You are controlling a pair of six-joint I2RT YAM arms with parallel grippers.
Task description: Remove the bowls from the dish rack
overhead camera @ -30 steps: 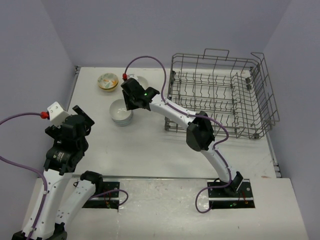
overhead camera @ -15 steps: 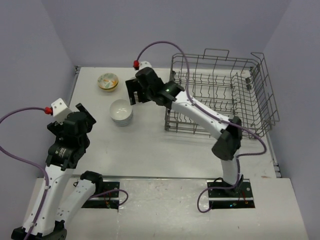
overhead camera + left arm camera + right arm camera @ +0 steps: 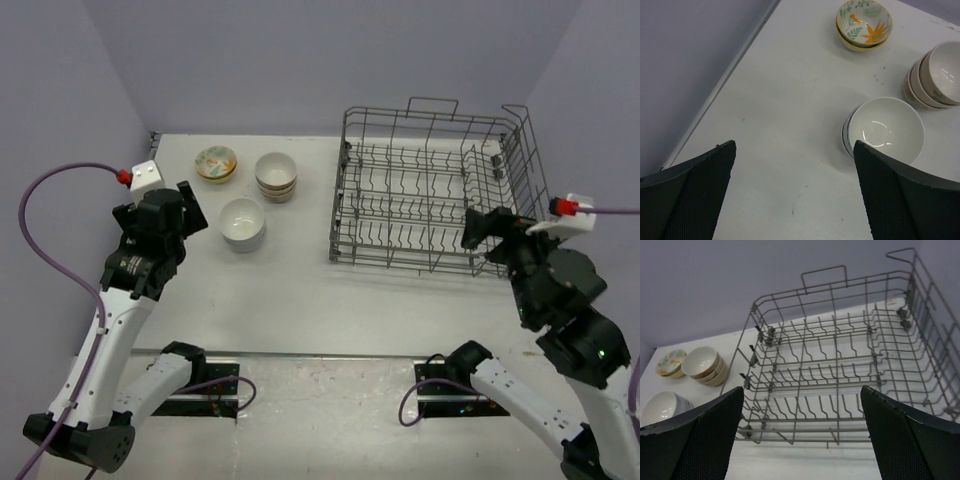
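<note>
Robot lab test cell. Bare white bench (image 3: 300, 290) boxed by plain lilac walls (image 3: 300, 60). Left arm (image 3: 115, 310) and right arm (image 3: 560, 300) bolted at its near edge. Dish rack (image 3: 440, 190) and bowls (image 3: 243, 222) as props.

The table (image 3: 300, 290) bears the dish rack (image 3: 420, 257) and bowls (image 3: 243, 222), apparently three stacks

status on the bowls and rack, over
Left gripper open, empty. Right gripper open, empty. Dish rack bare, bowls in three stacks on table. Nothing in the way.
</note>
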